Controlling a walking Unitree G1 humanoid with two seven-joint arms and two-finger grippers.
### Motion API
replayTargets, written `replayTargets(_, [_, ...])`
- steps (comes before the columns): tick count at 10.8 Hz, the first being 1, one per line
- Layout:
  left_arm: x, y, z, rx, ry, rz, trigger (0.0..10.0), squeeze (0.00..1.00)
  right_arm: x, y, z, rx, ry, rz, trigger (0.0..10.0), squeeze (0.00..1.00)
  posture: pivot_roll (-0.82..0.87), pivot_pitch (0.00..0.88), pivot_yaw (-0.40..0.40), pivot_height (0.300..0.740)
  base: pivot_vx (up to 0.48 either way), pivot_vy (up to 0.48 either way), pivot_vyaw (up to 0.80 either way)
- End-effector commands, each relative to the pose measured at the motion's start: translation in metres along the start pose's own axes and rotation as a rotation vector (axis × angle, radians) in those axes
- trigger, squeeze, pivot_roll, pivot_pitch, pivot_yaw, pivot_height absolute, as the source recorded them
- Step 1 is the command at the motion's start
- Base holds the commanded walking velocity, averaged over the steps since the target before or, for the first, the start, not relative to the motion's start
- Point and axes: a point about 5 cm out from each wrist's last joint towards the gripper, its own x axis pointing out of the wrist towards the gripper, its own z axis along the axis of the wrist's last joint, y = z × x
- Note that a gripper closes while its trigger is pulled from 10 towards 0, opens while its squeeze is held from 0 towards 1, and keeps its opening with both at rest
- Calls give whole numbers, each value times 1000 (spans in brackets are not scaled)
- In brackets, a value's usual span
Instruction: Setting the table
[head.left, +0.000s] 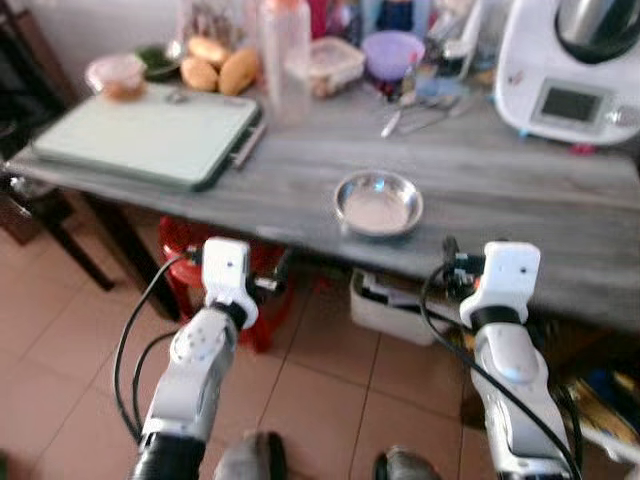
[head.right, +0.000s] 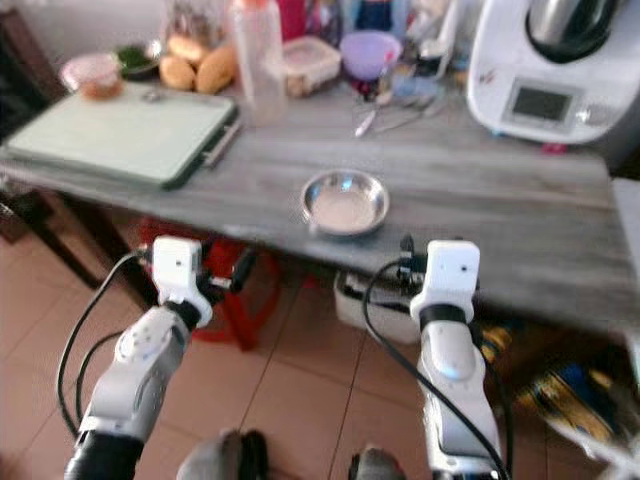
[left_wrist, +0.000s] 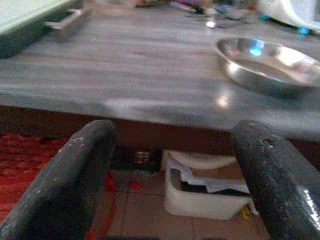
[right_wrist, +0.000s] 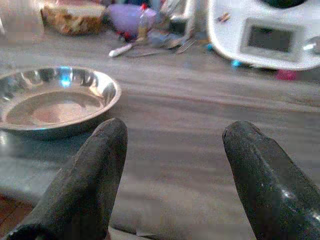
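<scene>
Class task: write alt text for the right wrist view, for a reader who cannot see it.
The right gripper holds its two black fingers open over the near edge of a grey wooden table. A shallow steel bowl sits just beyond one finger. Further back stand a white kitchen appliance and loose cutlery.

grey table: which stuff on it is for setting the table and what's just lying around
For the job: steel bowl near the grey table's front edge; cutlery behind it; left gripper and right gripper, both open.

Lying about: green tray, white kitchen machine, bread rolls, plastic bottle, purple bowl.
</scene>
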Motion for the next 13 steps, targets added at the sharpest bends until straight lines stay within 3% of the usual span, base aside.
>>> replayTargets(1, [2, -1, 2, 11, -4, -7, 10000, 0, -2, -4, 4, 5, -14, -16, 10000, 0, -85, 0, 46, 740, -304, 0, -750])
replayTargets(9, [-1, -3, 0, 16, 7, -18, 10000, 0, 2, -5, 4, -1, -18, -15, 10000, 0, -76, 0, 35, 740, -294, 0, -68])
replayTargets(10, [-1, -2, 1, 17, 6, -17, 10000, 0, 6, 0, 6, -4, -30, 4, 10000, 0, -75, 0, 41, 740, -259, 0, 0])
replayTargets(13, [-1, -3, 1, 16, 5, -16, 10000, 0, 8, -1, 6, -11, -30, 2, 10000, 0, -73, 0, 40, 740, 0, 0, 0])
